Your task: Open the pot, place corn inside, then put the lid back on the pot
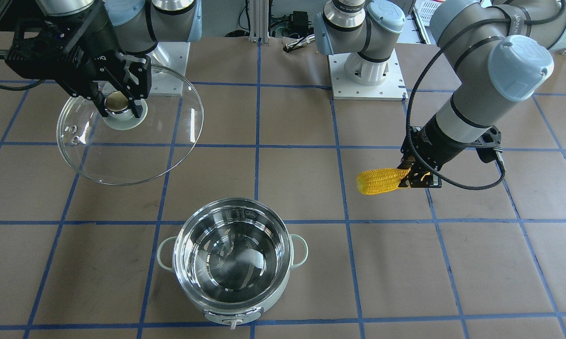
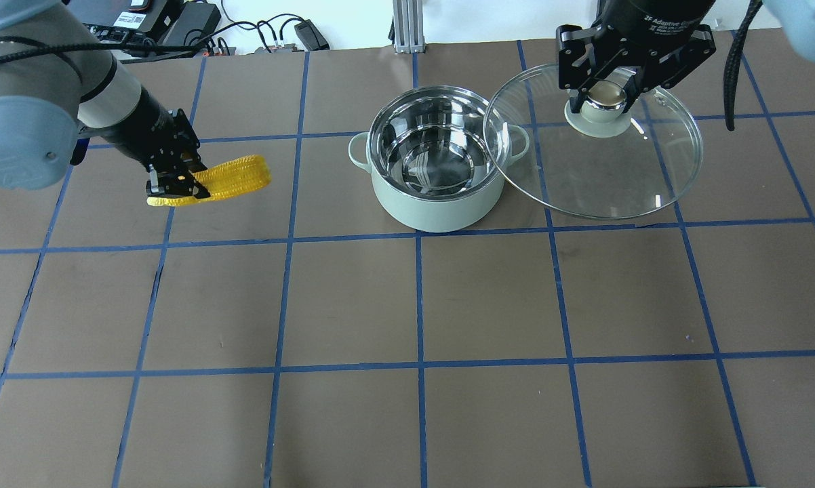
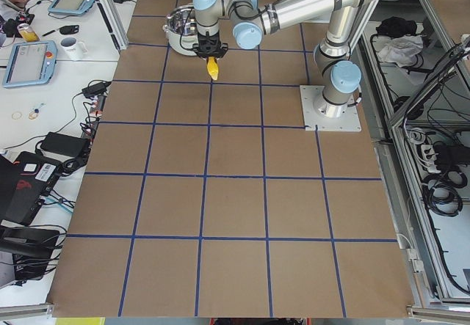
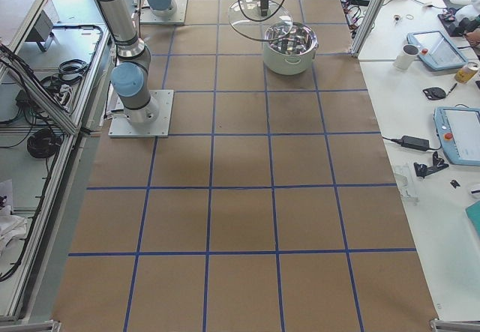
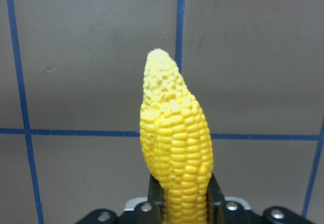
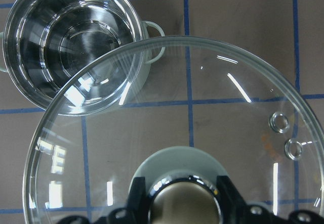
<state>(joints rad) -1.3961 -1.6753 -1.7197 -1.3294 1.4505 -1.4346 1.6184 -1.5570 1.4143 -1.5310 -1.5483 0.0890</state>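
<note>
The mint-green pot [image 2: 436,203] stands open on the table, its steel inside empty; it also shows in the front view [image 1: 245,310] and the right wrist view [image 6: 30,90]. My left gripper [image 2: 177,181] is shut on the yellow corn [image 2: 238,177], held in the air to the pot's left, tip away from the pot. The corn also shows in the front view [image 1: 381,181] and the left wrist view [image 5: 174,143]. My right gripper [image 2: 604,95] is shut on the knob of the glass lid [image 2: 611,176], held above the table beside the pot's right side. The lid also shows in the front view [image 1: 137,150].
The table is brown paper with a blue tape grid [image 2: 418,298]. The two arm bases [image 1: 365,77] stand on white plates at the robot's side. Cables and power bricks [image 2: 177,27] lie beyond the far edge. Side benches hold tablets and mugs [image 4: 409,55].
</note>
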